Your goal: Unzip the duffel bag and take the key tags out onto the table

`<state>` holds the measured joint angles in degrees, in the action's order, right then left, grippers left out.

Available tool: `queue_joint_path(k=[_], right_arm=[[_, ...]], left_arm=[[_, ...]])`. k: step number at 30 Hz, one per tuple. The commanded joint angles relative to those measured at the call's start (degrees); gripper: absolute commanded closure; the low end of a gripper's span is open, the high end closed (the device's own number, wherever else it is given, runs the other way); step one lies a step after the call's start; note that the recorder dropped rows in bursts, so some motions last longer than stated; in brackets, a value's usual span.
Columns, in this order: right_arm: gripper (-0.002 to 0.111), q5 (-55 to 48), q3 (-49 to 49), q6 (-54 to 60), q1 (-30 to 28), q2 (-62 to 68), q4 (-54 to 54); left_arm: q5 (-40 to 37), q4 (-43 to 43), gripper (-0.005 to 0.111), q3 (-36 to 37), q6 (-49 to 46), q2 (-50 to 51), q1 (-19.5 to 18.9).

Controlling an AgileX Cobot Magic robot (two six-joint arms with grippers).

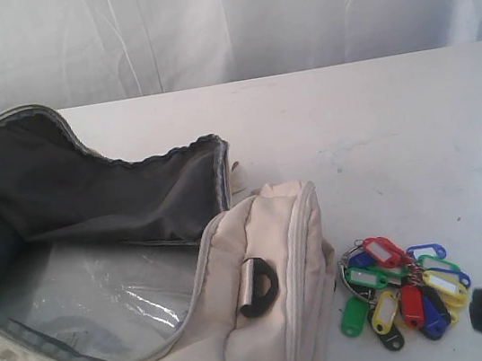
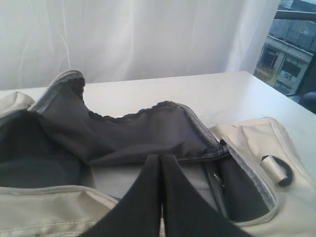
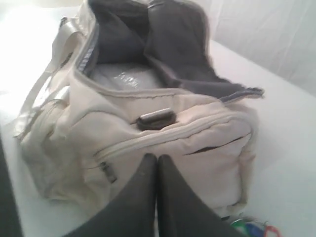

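Key tags (image 1: 402, 288) lie on the table (image 1: 395, 121) beside the open duffel bag (image 1: 247, 343); my left pincer (image 2: 160, 163) and right pincer (image 3: 157, 160) sit pressed together, empty.

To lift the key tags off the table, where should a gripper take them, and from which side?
Probably across the middle of the key tags, from straight above: they lie fanned flat on the table, offering no edge sideways, and the bag sits close on their left in the exterior view.

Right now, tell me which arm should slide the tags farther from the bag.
Right. The tags lie on the table right of the bag, close to the right fingers; the left fingers hover over the open bag, which stands between.
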<state>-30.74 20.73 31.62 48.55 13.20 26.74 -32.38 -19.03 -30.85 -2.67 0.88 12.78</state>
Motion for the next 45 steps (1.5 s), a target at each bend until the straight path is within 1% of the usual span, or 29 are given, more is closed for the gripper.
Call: queue_joint_path(k=[1,3,5,34,36,38,39,41,43,45], right_arm=[[0.108,11.3,-0.1,1.4,0.0,0.2,-7.3],[0.108,15.3,-0.1,1.4,0.0,0.2,-10.4],[0.108,16.3,-0.1,1.3,0.0,0.2,-11.3],[0.108,15.5,-0.1,1.1,0.0,0.2,-11.2],[0.108,15.5,-0.1,1.1,0.0,0.2,-11.2],[0.108,15.5,-0.1,1.1,0.0,0.2,-11.2],[0.108,15.5,-0.1,1.1,0.0,0.2,-11.2],[0.108,15.5,-0.1,1.1,0.0,0.2,-11.2],[0.108,15.5,-0.1,1.1,0.0,0.2,-11.2],[0.108,15.5,-0.1,1.1,0.0,0.2,-11.2]], left_arm=[[0.0,1.3,0.106,-0.5,-2.7,-0.9,-0.1],[-0.2,1.1,0.106,-0.5,-2.1,-0.9,-0.1],[-0.3,1.1,0.106,-0.5,-2.1,-0.9,-0.1],[-0.3,1.1,0.106,-0.5,-2.1,-0.9,-0.1],[1.4,1.3,0.106,-0.5,-2.1,-0.9,-0.1],[1.5,2.9,0.106,-0.5,-4.3,-0.9,-0.2],[1.6,3.9,0.106,-0.1,-6.0,-0.9,-0.6],[3.9,5.7,0.106,1.7,-9.9,-0.9,-2.7],[9.5,7.3,0.106,4.9,-12.6,-0.9,-5.4],[16.3,7.2,0.106,9.5,-11.9,-0.9,-8.6]])
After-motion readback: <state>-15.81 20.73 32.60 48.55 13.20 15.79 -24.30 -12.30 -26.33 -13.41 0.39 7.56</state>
